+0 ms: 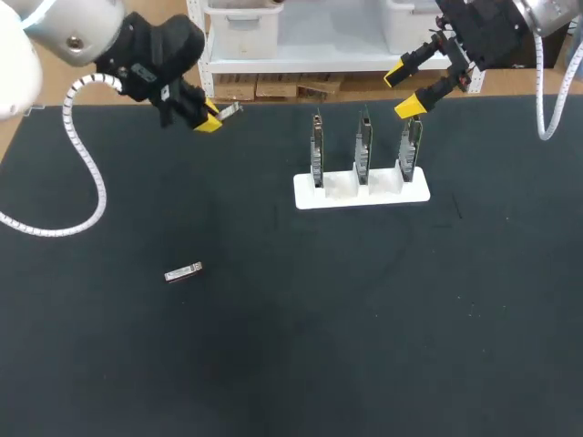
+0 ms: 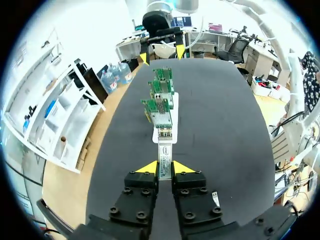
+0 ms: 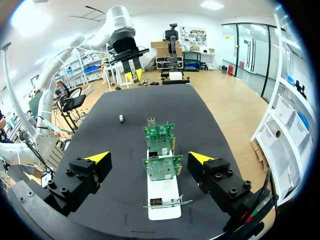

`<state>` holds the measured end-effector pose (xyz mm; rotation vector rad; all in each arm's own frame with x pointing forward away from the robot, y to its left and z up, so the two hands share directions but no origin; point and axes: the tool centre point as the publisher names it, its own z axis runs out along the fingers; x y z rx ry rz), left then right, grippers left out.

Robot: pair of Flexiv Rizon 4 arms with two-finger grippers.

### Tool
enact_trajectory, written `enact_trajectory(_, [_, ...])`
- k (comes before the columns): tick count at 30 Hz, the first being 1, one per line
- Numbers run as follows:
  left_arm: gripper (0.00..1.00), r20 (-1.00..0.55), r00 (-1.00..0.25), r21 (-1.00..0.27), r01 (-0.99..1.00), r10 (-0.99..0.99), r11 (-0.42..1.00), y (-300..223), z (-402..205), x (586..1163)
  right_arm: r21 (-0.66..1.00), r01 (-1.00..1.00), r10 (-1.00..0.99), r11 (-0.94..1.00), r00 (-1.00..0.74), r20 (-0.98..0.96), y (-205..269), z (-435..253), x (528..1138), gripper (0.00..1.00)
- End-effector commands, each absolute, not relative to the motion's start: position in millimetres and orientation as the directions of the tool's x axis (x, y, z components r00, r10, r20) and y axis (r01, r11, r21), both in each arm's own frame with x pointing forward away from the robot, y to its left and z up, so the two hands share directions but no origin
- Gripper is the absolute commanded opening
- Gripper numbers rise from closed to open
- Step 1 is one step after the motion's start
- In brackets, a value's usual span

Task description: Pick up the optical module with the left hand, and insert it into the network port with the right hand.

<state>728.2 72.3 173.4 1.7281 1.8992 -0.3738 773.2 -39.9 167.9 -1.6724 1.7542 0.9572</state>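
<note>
My left gripper (image 1: 211, 118) (image 2: 164, 167) is raised over the table's far left, shut on a silver optical module (image 1: 230, 111) (image 2: 165, 157) that sticks out ahead of the fingertips toward the cards. A white stand (image 1: 362, 191) (image 3: 164, 205) holds three upright green network cards (image 1: 363, 146) (image 2: 161, 112) (image 3: 161, 167) with ports at their top. My right gripper (image 1: 405, 88) (image 3: 150, 157) hangs wide open above the rightmost card, nothing between its fingers. From the right wrist view, the left gripper (image 3: 134, 75) shows far across the table.
A second silver module (image 1: 183, 272) (image 2: 215, 198) (image 3: 121, 118) lies loose on the black mat (image 1: 364, 319), front left of the stand. A white coiled cable (image 1: 86, 173) hangs from my left arm over the mat's left side.
</note>
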Motion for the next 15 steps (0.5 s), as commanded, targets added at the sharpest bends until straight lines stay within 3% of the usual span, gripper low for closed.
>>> enact_trajectory(1, [0.0,-0.59,-0.005,0.142,0.984,0.807,0.11,66,182,743,0.129,-0.991,-0.616,-0.014,-0.093,-0.782,-40,168,772,1.0])
enact_trajectory(9, [0.0,-0.647,0.053,0.146,0.988,0.761,0.055,47,193,766,0.129,-0.991,-0.616,-0.014,-0.093,-0.782,-40,168,772,1.0])
enact_trajectory(15, [0.0,-0.639,0.03,0.125,0.99,0.769,0.065,44,189,768,0.129,-0.991,-0.616,-0.014,-0.093,-0.782,-40,168,772,1.0])
